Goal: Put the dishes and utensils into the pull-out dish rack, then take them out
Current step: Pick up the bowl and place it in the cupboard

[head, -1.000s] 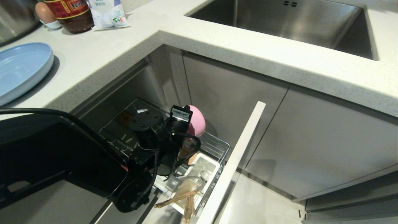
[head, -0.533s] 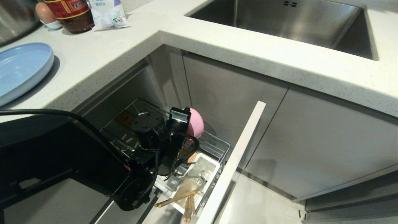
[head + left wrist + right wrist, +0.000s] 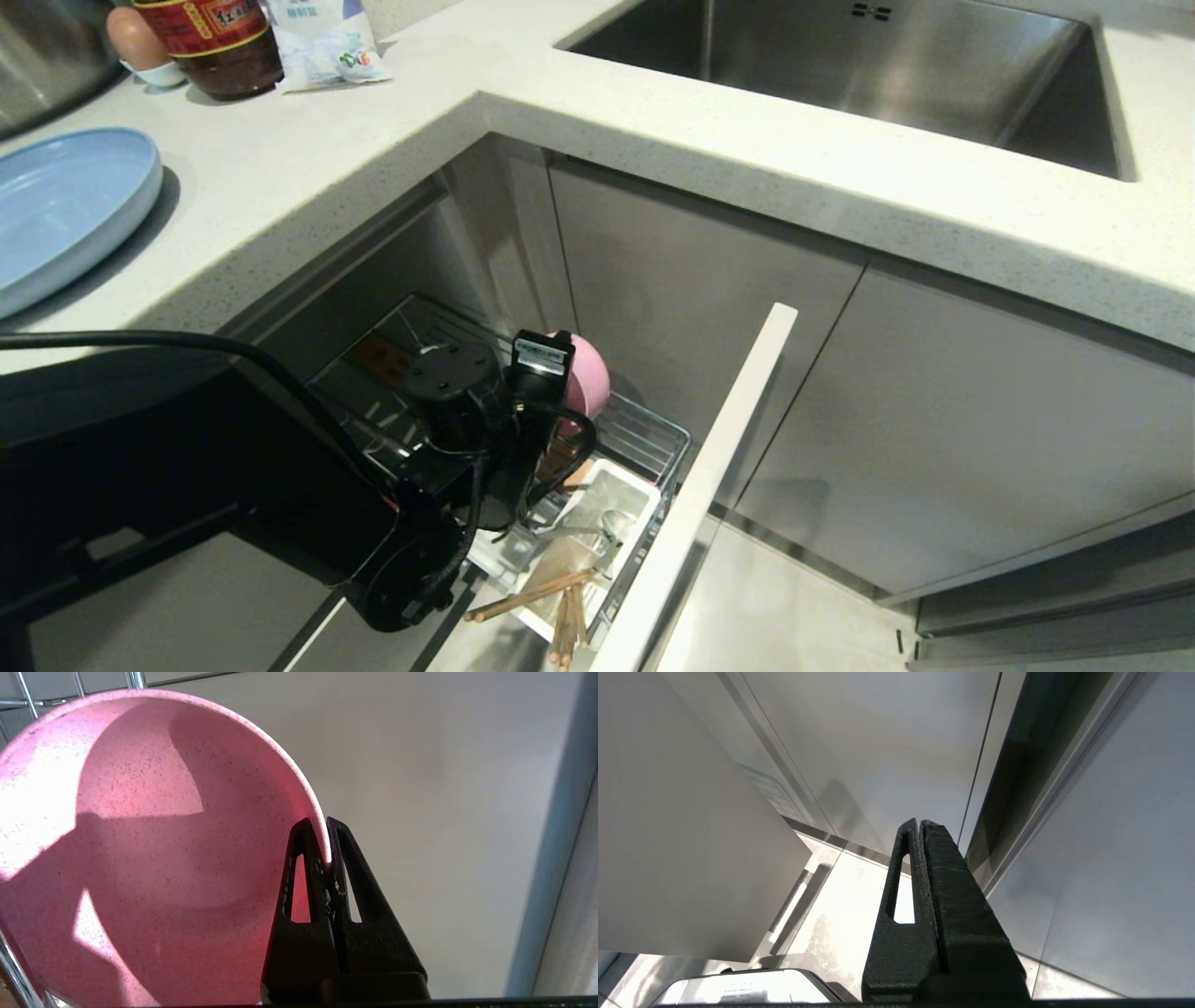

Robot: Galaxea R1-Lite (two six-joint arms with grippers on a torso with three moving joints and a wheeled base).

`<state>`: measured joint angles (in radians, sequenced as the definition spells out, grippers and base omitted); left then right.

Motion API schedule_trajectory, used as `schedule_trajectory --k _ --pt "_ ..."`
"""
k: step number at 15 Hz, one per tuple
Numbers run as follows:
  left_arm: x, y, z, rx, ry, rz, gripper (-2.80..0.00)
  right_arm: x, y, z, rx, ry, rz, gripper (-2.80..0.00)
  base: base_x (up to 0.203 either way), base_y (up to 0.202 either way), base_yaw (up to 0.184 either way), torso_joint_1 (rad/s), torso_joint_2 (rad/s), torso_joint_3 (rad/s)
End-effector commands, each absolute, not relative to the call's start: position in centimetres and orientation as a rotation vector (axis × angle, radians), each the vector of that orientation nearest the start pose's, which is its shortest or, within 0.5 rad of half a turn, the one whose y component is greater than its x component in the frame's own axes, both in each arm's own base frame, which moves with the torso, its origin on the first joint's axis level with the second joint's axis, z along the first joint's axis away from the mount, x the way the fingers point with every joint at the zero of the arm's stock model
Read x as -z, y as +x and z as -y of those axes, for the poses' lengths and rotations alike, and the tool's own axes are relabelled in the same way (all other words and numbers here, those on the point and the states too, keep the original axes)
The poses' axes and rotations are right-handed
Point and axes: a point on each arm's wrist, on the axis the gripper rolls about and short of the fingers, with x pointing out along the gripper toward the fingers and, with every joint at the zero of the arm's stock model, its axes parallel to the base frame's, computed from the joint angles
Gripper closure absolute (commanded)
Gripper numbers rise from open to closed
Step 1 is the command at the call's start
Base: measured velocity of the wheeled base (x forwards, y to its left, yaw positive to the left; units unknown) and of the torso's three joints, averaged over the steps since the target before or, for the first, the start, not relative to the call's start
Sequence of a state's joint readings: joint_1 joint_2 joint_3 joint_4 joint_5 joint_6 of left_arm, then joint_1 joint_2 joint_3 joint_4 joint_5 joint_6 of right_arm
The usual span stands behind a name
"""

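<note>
The pink bowl [image 3: 588,375] is held on edge inside the pull-out dish rack [image 3: 653,439], at the rack's inner end, nr the cabinet wall. Its rim [image 3: 303,788] stands roughly upright, w/ the hollow turned toward the left arm's wrist cam and the rounded back turned away, toward the cabinet face. No long axis can be given, the bowl being round; its opening faces sideways, not up. Chrome wires [image 3: 23,700] are seen just behind the bowl's far edge.

The rim is pinched by the left gripper [image 3: 327,858]: one finger lies inside the hollow, the other on the outer side, jaws clenched on the thin wall. In the head view the gripper's tips are hidden by the wrist.

Toward the rack's white front panel [image 3: 709,476], the white cutlery caddy [image 3: 616,495] is seen w/ a metal spoon [image 3: 611,527] lying in it. The chopsticks [image 3: 551,597] lie at the caddy's near end, long axes running roughly along the rack, tips poking out toward the cam.

On the counter, well apart, the light-blue plate [image 3: 65,205] is lying flat, opening up.

The right gripper [image 3: 920,826] is parked over the floor by the cabinet fronts, fingers pressed together, nothing btwn them.
</note>
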<state>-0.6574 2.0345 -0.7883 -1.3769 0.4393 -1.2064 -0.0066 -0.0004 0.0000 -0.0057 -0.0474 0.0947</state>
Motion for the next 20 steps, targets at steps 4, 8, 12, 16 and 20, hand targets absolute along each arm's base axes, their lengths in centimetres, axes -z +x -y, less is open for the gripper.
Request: schedule_trajectory --k 4,8,12,16,20 --pt "-13.92 29.15 21.32 0.258 -1.277 -0.031 0.0 -7.6 -2.31 0.09 0.053 0.095 0.012 0.0 0.0 0.0 0.0 0.0 0.0 0.0" --pt "-13.93 29.12 21.36 0.26 -1.274 -0.031 0.0 -7.6 -2.31 0.09 0.054 0.095 0.012 0.0 0.0 0.0 0.0 0.0 0.0 0.0" --pt "-14.14 29.0 21.33 0.259 -1.276 -0.027 0.0 -7.6 -2.31 0.09 0.053 0.095 0.012 0.0 0.0 0.0 0.0 0.0 0.0 0.0" --pt "-14.24 28.85 21.33 0.252 -1.275 -0.028 -2.8 -7.6 -2.32 0.09 0.054 0.095 0.013 0.0 0.0 0.0 0.0 0.0 0.0 0.0" --pt "-14.16 28.71 21.23 0.208 -1.252 -0.054 -2.8 -7.6 -2.31 0.09 0.055 0.095 0.012 0.0 0.0 0.0 0.0 0.0 0.0 0.0"
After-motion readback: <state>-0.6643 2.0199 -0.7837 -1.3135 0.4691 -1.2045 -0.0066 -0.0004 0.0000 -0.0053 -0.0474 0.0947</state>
